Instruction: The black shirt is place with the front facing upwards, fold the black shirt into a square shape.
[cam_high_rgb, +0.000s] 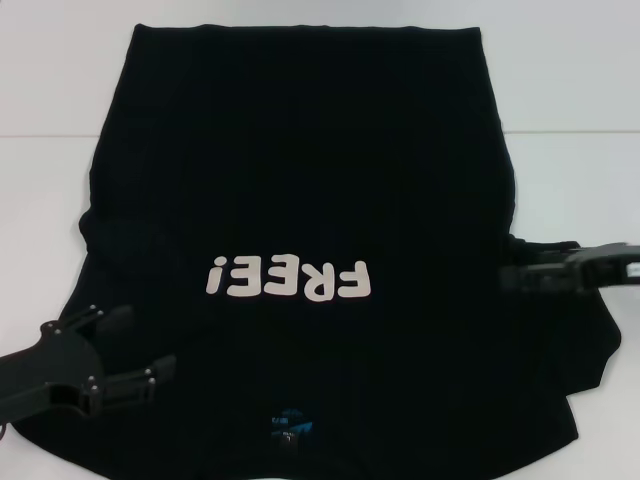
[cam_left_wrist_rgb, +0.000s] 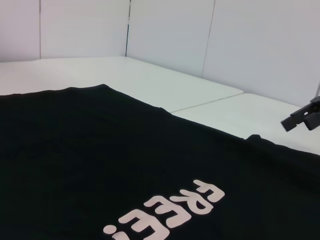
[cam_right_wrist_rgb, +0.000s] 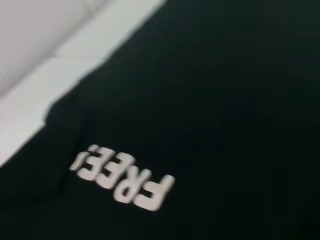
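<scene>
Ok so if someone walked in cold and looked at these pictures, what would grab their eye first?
The big black shirt spread flat across the white table, with its pale FREE! lettering near the robot's side. Next, the left claw, open over the shirt's near left corner, and the right claw at the shirt's right edge.

A white table (cam_high_rgb: 580, 80) carries the black shirt (cam_high_rgb: 300, 180), spread flat with its lettering up, lying between the left tool (cam_high_rgb: 135, 350) and the right tool (cam_high_rgb: 515, 275).
</scene>
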